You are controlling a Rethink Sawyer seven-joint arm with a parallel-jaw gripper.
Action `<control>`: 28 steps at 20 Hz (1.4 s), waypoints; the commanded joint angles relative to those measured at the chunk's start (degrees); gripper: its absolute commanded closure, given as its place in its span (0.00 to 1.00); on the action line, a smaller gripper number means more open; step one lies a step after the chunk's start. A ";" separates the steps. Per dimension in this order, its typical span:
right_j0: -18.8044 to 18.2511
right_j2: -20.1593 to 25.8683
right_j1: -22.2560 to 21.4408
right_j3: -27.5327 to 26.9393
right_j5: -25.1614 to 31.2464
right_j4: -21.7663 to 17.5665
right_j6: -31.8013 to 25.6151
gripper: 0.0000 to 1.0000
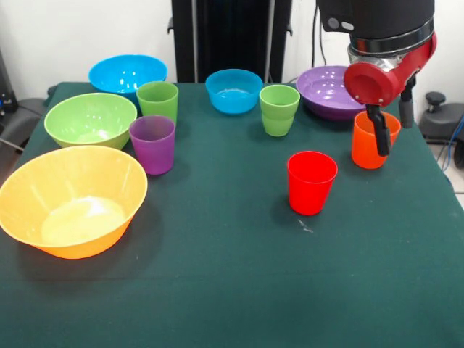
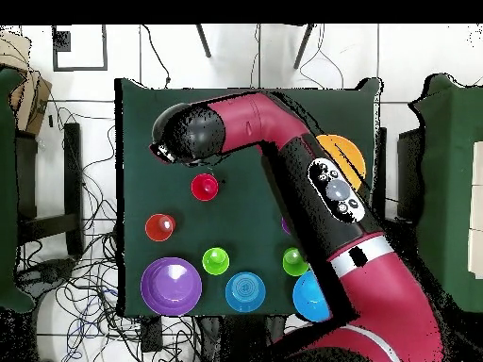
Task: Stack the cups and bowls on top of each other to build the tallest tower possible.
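Observation:
My gripper [image 1: 391, 127] hangs open and empty at the right. One finger shows in front of the orange cup [image 1: 362, 148]; the other is just right of it. I cannot tell if they touch. The red cup [image 1: 312, 181] stands left of it, nearer the camera. A purple cup [image 1: 152, 143] and two light green cups [image 1: 157, 100] [image 1: 279, 109] stand upright. The bowls sit apart: yellow-orange [image 1: 43, 181], light green [image 1: 90, 119], two blue [image 1: 127, 72] [image 1: 233, 90], purple [image 1: 326, 90]. In the overhead view the arm [image 2: 283, 141] hides the gripper; the red cup [image 2: 205, 186] and orange cup [image 2: 159, 226] show.
The green cloth table [image 1: 232, 290] has its right edge close to the orange cup. Chairs and cables lie round the table in the overhead view.

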 commanded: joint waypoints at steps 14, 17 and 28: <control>-0.94 1.09 11.67 -10.72 10.00 -11.38 -32.30 0.00; 0.52 1.72 15.20 -19.41 15.30 -11.80 -39.03 0.00; 6.24 1.60 17.96 -34.55 23.47 -12.64 -45.80 0.00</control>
